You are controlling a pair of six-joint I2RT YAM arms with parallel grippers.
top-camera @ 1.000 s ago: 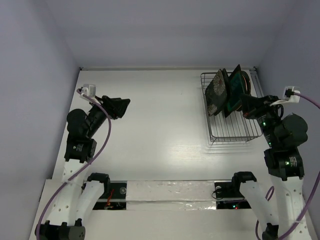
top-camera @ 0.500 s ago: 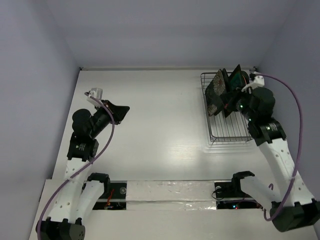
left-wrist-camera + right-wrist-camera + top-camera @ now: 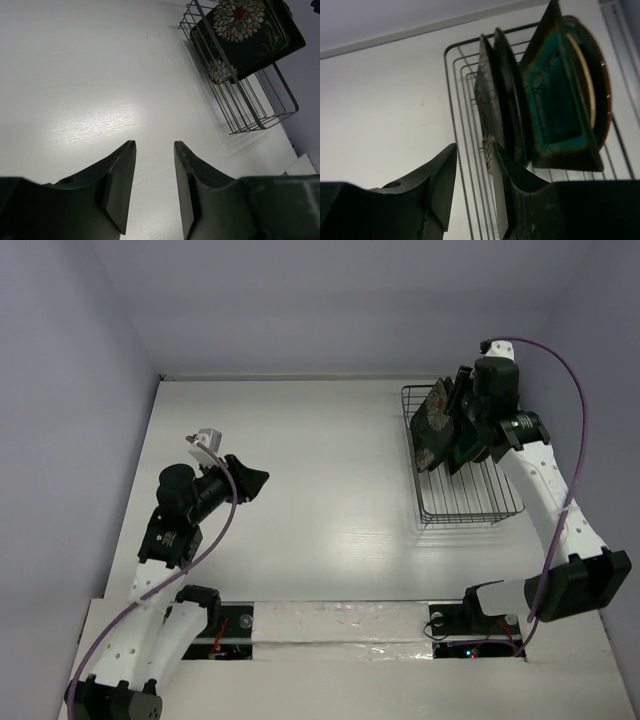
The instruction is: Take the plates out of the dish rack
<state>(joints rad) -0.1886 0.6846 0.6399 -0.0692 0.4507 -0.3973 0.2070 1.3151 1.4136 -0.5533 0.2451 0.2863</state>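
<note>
On a white desk [image 3: 320, 470], the dark wire dish rack [image 3: 468, 502] is set at the far right corner, plates [image 3: 438, 425] stood on edge inside. Four are counted from the right wrist: two flowered black squares [image 3: 492, 95], one teal-centred square [image 3: 555, 105], one round plate [image 3: 600, 75]; only flowered faces are shown to the left wrist. The left tool [image 3: 154, 145] is held open over bare desk, the right tool [image 3: 475, 147] open beside the flowered plates.

Bare white table [image 3: 330, 460] stretched wide between the left gripper [image 3: 154, 150] and the dish rack [image 3: 470, 495]. Upright plates [image 3: 492, 95] crowded the rack's far end, leaving only slim gaps between them. The right gripper [image 3: 474, 147], its jaws parted, hung just before the nearest plate's edge. The right wall [image 3: 600, 350] stood close beside the rack.
</note>
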